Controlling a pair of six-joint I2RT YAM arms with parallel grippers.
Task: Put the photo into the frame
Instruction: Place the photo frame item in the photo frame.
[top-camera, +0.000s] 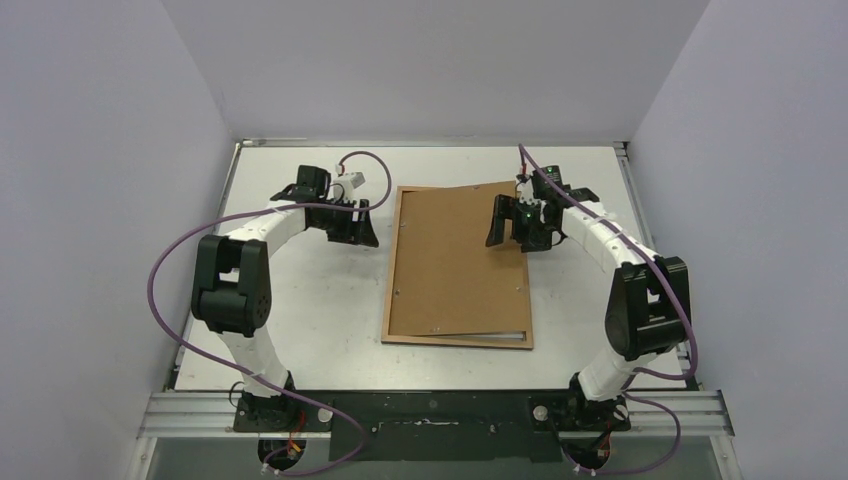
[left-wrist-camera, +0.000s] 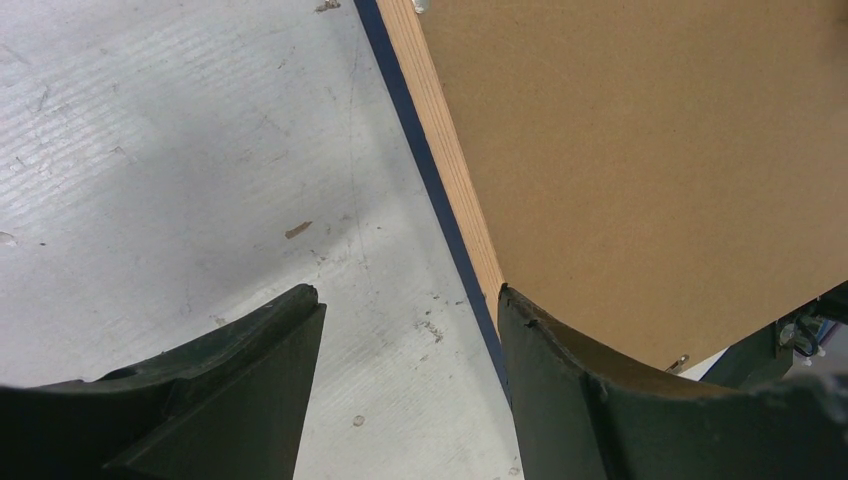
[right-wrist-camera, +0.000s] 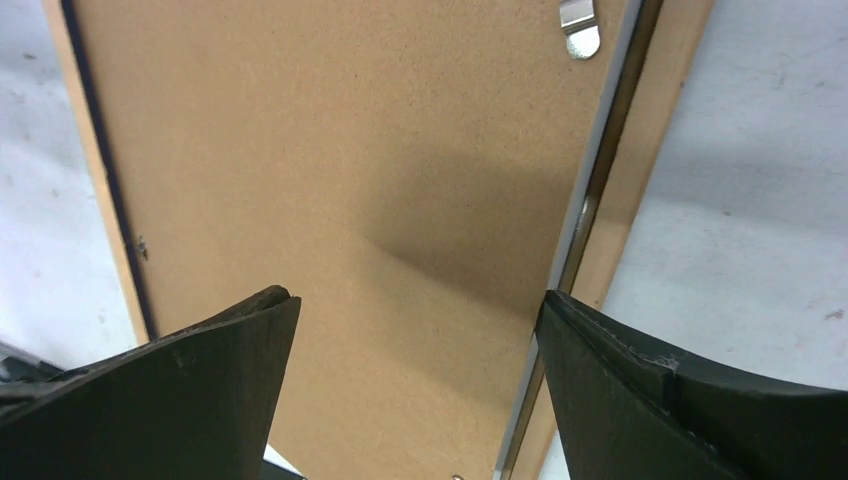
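Note:
The frame (top-camera: 391, 275) lies flat in the middle of the table, wood-brown side up, with a dark blue outer edge (left-wrist-camera: 425, 165). A plain brown backing board (top-camera: 460, 255) lies on it, slightly skewed. The photo is hidden. A thin pale strip (right-wrist-camera: 588, 175) shows between the board and the frame's right rail (right-wrist-camera: 625, 215); I cannot tell what it is. My left gripper (top-camera: 358, 226) is open at the frame's upper left edge (left-wrist-camera: 408, 294), one finger (left-wrist-camera: 560, 390) over the rail. My right gripper (top-camera: 512, 224) hangs open over the board's upper right part (right-wrist-camera: 418, 297), holding nothing.
A small metal tab (right-wrist-camera: 579, 26) sits on the board near its right edge, and another (left-wrist-camera: 679, 362) shows in the left wrist view. Bare white table (top-camera: 300, 300) lies left and right of the frame. Grey walls close in on three sides.

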